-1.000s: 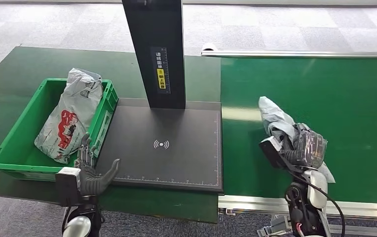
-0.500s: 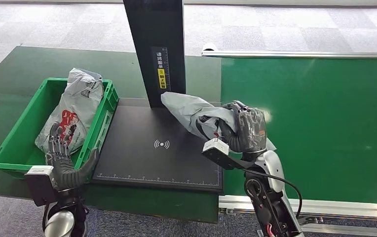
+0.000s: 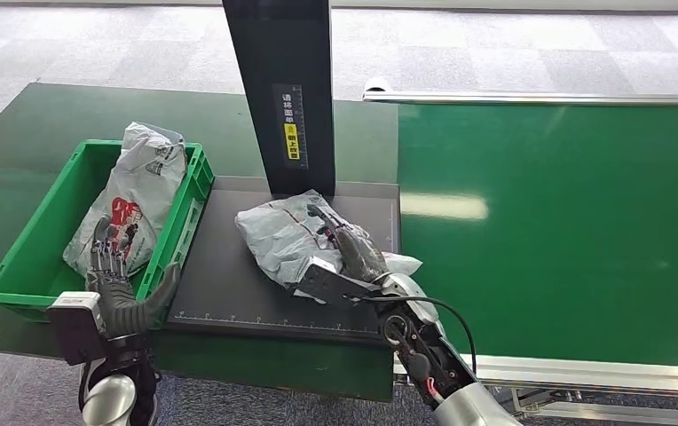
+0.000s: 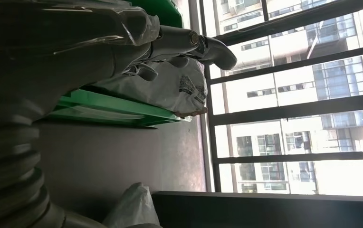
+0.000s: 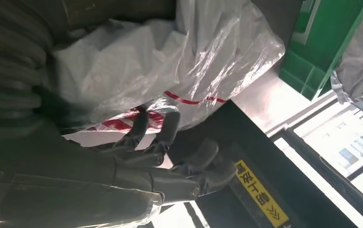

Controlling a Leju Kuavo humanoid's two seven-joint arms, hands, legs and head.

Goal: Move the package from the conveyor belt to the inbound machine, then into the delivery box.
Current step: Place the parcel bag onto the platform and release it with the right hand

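Grey package lies on the inbound machine, the right robot hand resting flat on it, fingers apart. Left robot hand, at eight o'clock, spreads empty.

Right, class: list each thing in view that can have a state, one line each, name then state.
Grey package: lying on the inbound machine's plate, under the right hand.
Right hand: resting on the package, fingers stretched out.
Left hand: open, holding nothing.
Green box: holding one printed bag.
Conveyor belt: bare.
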